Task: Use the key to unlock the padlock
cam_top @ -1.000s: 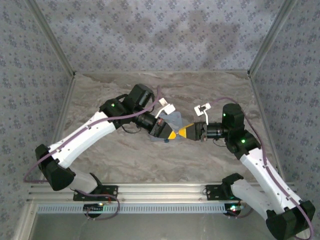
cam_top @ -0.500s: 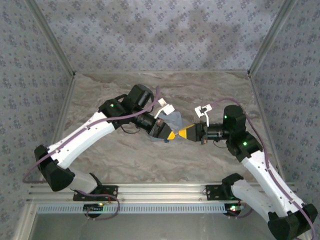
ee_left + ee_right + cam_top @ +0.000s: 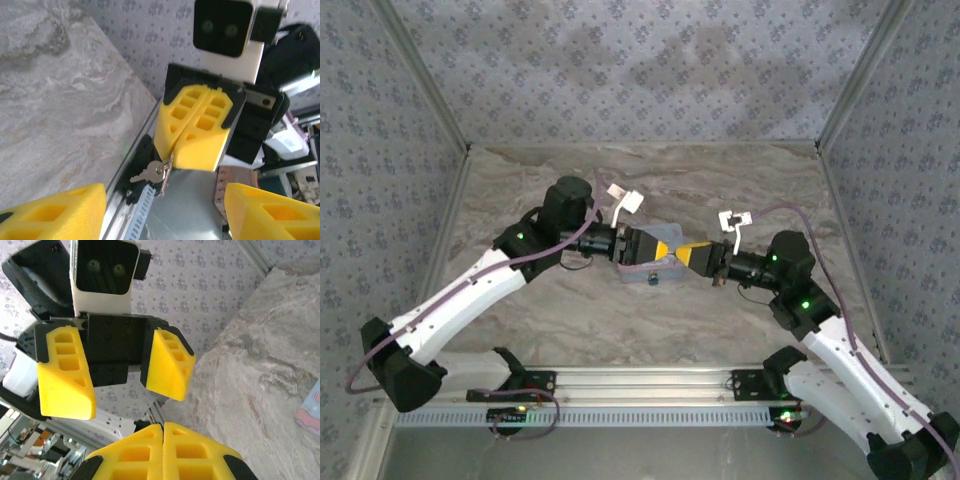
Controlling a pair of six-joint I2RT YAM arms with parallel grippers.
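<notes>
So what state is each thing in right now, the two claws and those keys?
left gripper: open, holding nothing.
right gripper: shut on the keys.
keys: dangling from the right gripper's closed fingertips.

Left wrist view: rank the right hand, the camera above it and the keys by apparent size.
Largest: right hand, shut on the keys.
Next: camera, though it sits farther back.
Smallest: keys.
</notes>
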